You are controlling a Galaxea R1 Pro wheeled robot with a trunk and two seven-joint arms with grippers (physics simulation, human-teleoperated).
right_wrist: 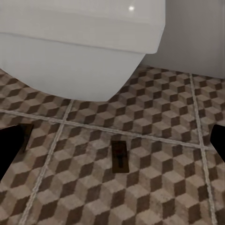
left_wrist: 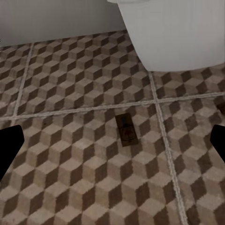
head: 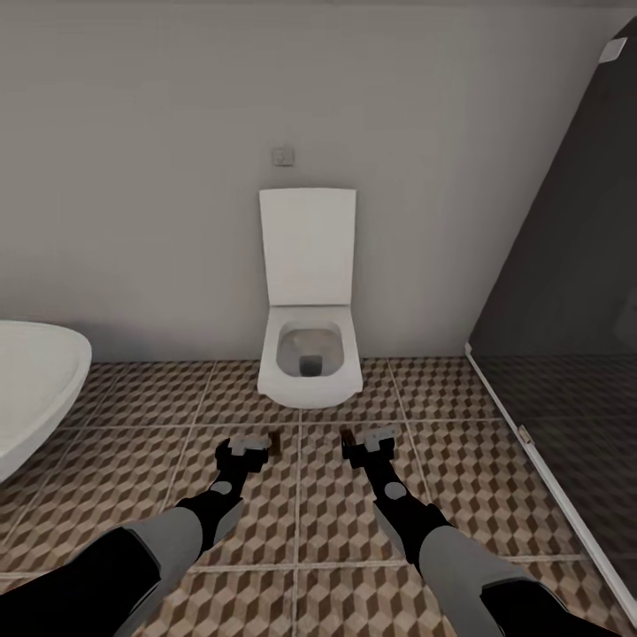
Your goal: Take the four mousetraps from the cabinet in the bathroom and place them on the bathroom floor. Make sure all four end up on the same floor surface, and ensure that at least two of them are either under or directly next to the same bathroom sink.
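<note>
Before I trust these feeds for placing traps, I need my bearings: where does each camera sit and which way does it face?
Head view: on the robot's head, looking down at the toilet, tiled floor, both arms, left gripper, right gripper.
Left wrist view: near that gripper, facing a mousetrap on the floor; dark fingertips at the edges.
Right wrist view: likewise, facing another mousetrap.
Both wrist views share the toilet base.

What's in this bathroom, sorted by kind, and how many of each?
Mousetraps on the floor: 2, one by the left gripper, one by the right gripper
Toilets: 1
Sinks: 1
Grippers: 2
Total: 6
</note>
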